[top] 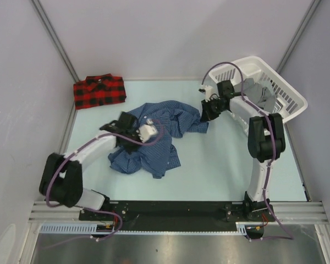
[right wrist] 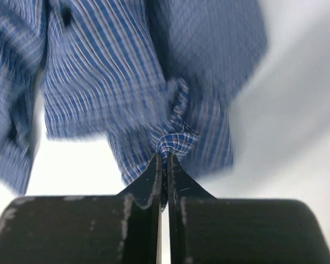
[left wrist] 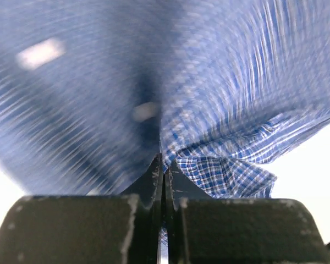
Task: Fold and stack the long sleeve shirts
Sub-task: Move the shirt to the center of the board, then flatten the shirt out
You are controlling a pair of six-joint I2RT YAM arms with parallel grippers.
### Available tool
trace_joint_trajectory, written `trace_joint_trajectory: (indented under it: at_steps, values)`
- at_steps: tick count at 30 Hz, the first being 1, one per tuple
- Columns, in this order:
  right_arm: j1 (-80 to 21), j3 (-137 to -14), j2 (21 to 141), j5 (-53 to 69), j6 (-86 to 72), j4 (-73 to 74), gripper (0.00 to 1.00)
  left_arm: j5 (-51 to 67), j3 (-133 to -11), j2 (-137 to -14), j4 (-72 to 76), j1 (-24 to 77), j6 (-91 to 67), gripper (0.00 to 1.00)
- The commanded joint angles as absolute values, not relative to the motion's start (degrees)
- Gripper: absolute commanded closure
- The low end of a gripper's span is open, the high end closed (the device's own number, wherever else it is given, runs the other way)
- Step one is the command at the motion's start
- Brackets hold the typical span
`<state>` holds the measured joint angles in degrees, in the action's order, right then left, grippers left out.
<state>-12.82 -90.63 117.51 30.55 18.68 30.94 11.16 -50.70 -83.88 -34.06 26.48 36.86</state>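
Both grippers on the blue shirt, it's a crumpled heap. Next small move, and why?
Probably raise the left gripper and right gripper and ease them apart: both are shut on the blue shirt, which lies bunched and needs spreading flat before folding. The red plaid shirt already sits folded.

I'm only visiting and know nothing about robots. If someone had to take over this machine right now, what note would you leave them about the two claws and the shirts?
Left claw: shut, pinching the dark blue fine-check cloth shirt.
Right claw: shut on a bunched edge of the same shirt, at its right end.
Where things are: the blue shirt lies crumpled in the middle of the pale table. The red-and-black plaid flannel shirt sits folded at the far left corner.
Done: plaid shirt folded.
Left: spread and fold the blue shirt, then stack the two.
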Motion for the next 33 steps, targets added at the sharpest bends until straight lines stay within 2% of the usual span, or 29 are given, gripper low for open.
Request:
trace_joint_trajectory:
  at_steps: [1, 5, 9, 13, 14, 16, 18, 19, 20, 21, 22, 23, 26, 27, 33]
  values:
    - [-6.42, -85.26, 101.8, 37.25, 16.1, 33.22, 1.0, 19.68, -57.82, -71.38, -39.9, 12.68, 34.02, 1.0]
    - [-3.08, -80.52, 89.15, 39.37, 13.72, 33.14, 1.0, 23.29, -60.29, -65.84, -43.5, 3.27, 34.19, 1.0]
    - [-2.63, -78.84, 80.7, 39.99, 12.92, 30.52, 1.0, 21.29, -61.17, -66.79, -39.4, -7.27, 30.25, 1.0]
    - [-4.56, -79.8, 79.36, 37.62, 11.52, 26.37, 1.0, 13.72, -65.99, -79.22, -34.72, -10.98, 21.29, 1.0]
    - [-5.61, -80.07, 80.41, 37.1, 11.08, 25.85, 1.0, 12.41, -68.01, -82.41, -34.8, -11.25, 20.05, 0.97]
    - [-6.32, -80.24, 81.38, 36.22, 10.81, 24.26, 1.0, 10.12, -75.12, -87.86, -37.34, -11.51, 17.77, 0.89]
    - [-7.29, -80.51, 82.61, 35.95, 10.55, 23.3, 1.0, 13.08, -79.95, -92.19, -39.8, -12.3, 17.93, 0.7]
    - [-7.56, -80.51, 82.88, 35.51, 10.2, 22.86, 1.0, 19.1, -80.07, -91.68, -39.9, -12.3, 20.89, 0.58]
    - [-7.82, -80.51, 83.14, 35.33, 9.93, 22.5, 1.0, 21.86, -79.46, -88.8, -40.08, -12.13, 22.83, 0.36]
    - [-8.08, -80.51, 83.41, 35.16, 9.32, 21.72, 1.0, 24.41, -76.76, -86.59, -39.9, -11.08, 24.85, 0.19]
    - [-8.17, -80.59, 83.5, 34.46, 9.06, 21.36, 1.0, 25.3, -75.16, -84.57, -40.08, -10.12, 28.61, 0.07]
    - [-8.26, -80.25, 83.67, 34.19, 8.88, 20.92, 1.0, 26.44, -73.58, -82.9, -40.51, -8.72, 30.65, 0.03]
    - [-8.44, -79.72, 84.37, 33.75, 7.83, 19.78, 1.0, 26.99, -66.9, -75.78, -43.5, -0.46, 36.64, 0.02]
    - [-8.44, -79.46, 84.81, 33.58, 7.39, 19.25, 1.0, 26.72, -64.01, -73.15, -43.68, 6.87, 36.91, 0.02]
    - [-8.35, -79.45, 87.18, 31.38, 6.24, 18.45, 1.0, 21.74, -51.71, -69.96, -33.77, 32.11, 36.82, 0.01]
